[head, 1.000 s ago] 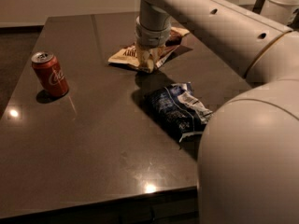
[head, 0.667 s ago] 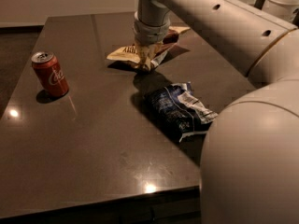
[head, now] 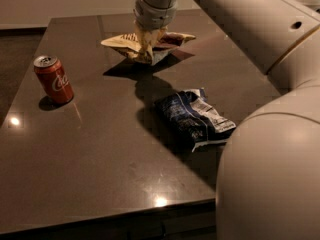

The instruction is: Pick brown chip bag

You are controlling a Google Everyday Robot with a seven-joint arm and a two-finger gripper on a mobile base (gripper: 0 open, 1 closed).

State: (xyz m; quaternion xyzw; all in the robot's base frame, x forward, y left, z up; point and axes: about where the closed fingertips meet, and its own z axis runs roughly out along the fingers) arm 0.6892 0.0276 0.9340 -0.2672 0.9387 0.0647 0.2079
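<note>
The brown chip bag [head: 121, 44], cream-yellow at its ends with a brown middle, hangs crumpled above the far middle of the dark table [head: 100, 174]. Its shadow lies on the tabletop just below it, apart from the bag. My gripper [head: 146, 45] comes down from the top of the camera view and is shut on the middle of the bag, holding it clear of the surface. The fingertips are mostly buried in the bag's folds.
A red soda can [head: 53, 79] stands upright at the left of the table. A dark blue and white snack bag [head: 195, 116] lies flat at the right of centre. My arm's large cream body [head: 270, 184] fills the right and lower right. The table's front edge runs along the bottom.
The gripper has risen with the brown chip bag in it. The bag has come off the table and its shadow now shows apart below it. The can and blue bag have not moved.
</note>
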